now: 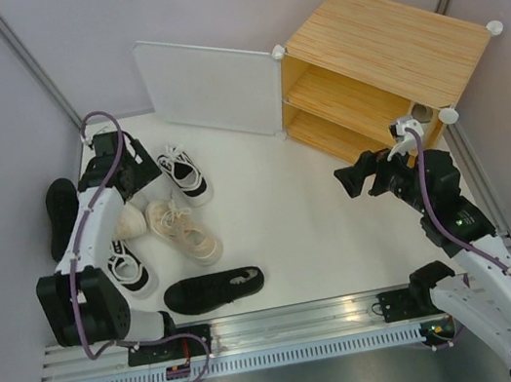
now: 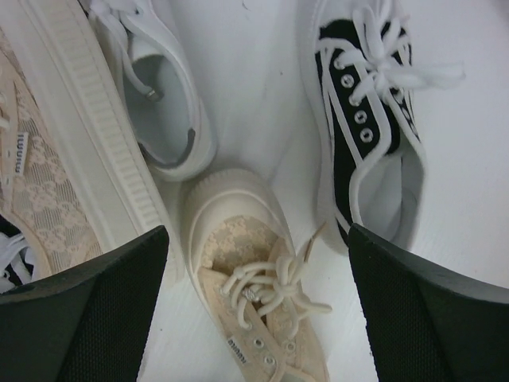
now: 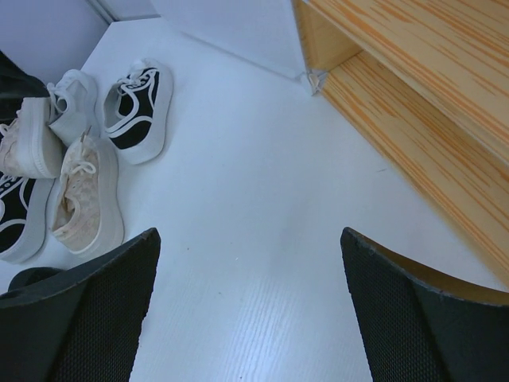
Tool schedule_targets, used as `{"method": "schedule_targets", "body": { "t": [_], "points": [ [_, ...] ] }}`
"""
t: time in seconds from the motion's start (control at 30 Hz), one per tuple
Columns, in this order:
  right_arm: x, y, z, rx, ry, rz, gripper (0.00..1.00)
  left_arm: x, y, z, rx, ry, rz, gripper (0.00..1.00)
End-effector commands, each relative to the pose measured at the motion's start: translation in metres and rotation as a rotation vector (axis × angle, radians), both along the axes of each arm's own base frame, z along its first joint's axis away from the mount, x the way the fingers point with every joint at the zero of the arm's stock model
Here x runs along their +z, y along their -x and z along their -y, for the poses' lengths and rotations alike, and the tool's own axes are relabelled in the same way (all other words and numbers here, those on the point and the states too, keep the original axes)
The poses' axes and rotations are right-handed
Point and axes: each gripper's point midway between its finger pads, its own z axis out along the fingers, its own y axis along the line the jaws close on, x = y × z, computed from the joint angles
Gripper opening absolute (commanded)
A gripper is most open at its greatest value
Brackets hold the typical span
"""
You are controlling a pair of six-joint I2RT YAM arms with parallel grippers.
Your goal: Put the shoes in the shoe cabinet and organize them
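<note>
My left gripper [image 2: 256,232] hangs open over the shoes, its fingers either side of a cream lace-up shoe [image 2: 254,302] without touching it. A black-and-white sneaker [image 2: 362,119] lies to its right, a white shoe [image 2: 163,95] beyond it, and another cream shoe [image 2: 56,159] on its side to the left. From above, the left gripper [image 1: 142,166] is over the shoe cluster at the left. The shoe cabinet [image 1: 381,60] stands at the back right with its white door [image 1: 207,86] swung open. My right gripper [image 1: 351,179] is open over bare floor before the cabinet [image 3: 413,119], holding nothing.
A black shoe [image 1: 214,290] lies near the front rail, another black shoe [image 1: 62,215] by the left wall, and a black-and-white sneaker [image 1: 129,268] beside my left arm. Walls close in on the left, back and right. The floor between the shoes and the cabinet is bare white.
</note>
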Motion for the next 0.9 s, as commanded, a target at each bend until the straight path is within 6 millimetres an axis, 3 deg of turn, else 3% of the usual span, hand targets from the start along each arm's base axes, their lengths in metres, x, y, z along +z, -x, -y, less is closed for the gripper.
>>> {"method": "schedule_targets", "body": {
  "t": [0.0, 0.03, 0.1, 0.13, 0.23, 0.27, 0.33, 0.37, 0.4, 0.47, 0.5, 0.67, 0.77, 0.8, 0.87],
  "points": [
    [0.012, 0.003, -0.007, 0.023, -0.045, 0.053, 0.98, 0.004, -0.031, -0.030, 0.144, 0.025, 0.031, 0.95],
    [0.012, 0.004, -0.006, 0.018, -0.045, 0.052, 0.98, -0.011, -0.037, -0.033, 0.153, 0.024, -0.005, 0.95],
    [0.011, 0.007, -0.006, 0.015, -0.048, 0.052, 0.98, -0.011, -0.051, -0.040, 0.170, 0.025, 0.003, 0.93],
    [0.011, 0.008, -0.007, 0.018, -0.046, 0.056, 0.98, -0.027, -0.057, -0.044, 0.182, 0.016, -0.036, 0.93],
    [0.011, 0.010, -0.007, 0.020, -0.040, 0.066, 0.98, -0.033, -0.072, -0.056, 0.216, -0.003, -0.049, 0.90],
    [0.012, 0.011, -0.007, 0.021, -0.035, 0.076, 0.98, -0.048, -0.075, -0.059, 0.227, -0.005, -0.083, 0.89],
    [0.011, 0.010, -0.004, 0.005, -0.025, 0.077, 0.98, -0.054, -0.082, -0.064, 0.251, 0.003, -0.088, 0.82],
    [0.011, 0.010, -0.005, 0.005, -0.021, 0.079, 0.98, -0.070, -0.084, -0.066, 0.258, 0.004, -0.124, 0.80],
    [0.011, 0.010, -0.004, 0.002, -0.011, 0.082, 0.98, -0.072, -0.089, -0.069, 0.262, 0.007, -0.123, 0.74],
    [0.012, 0.010, -0.004, -0.002, -0.008, 0.087, 0.98, -0.091, -0.091, -0.069, 0.262, 0.010, -0.170, 0.70],
    [0.012, 0.010, -0.004, -0.001, -0.004, 0.089, 0.98, -0.092, -0.096, -0.070, 0.257, 0.008, -0.174, 0.62],
    [0.011, 0.010, -0.003, -0.007, 0.006, 0.085, 0.98, -0.104, -0.104, -0.072, 0.243, -0.005, -0.206, 0.51],
    [0.011, 0.011, -0.002, -0.013, 0.010, 0.085, 0.98, -0.112, -0.103, -0.076, 0.242, -0.020, -0.231, 0.37],
    [0.011, 0.011, -0.001, -0.015, 0.013, 0.083, 0.98, -0.110, -0.104, -0.076, 0.235, -0.027, -0.229, 0.25],
    [0.011, 0.010, 0.000, -0.023, 0.014, 0.086, 0.98, -0.101, -0.105, -0.078, 0.223, -0.044, -0.216, 0.12]
  ]
}}
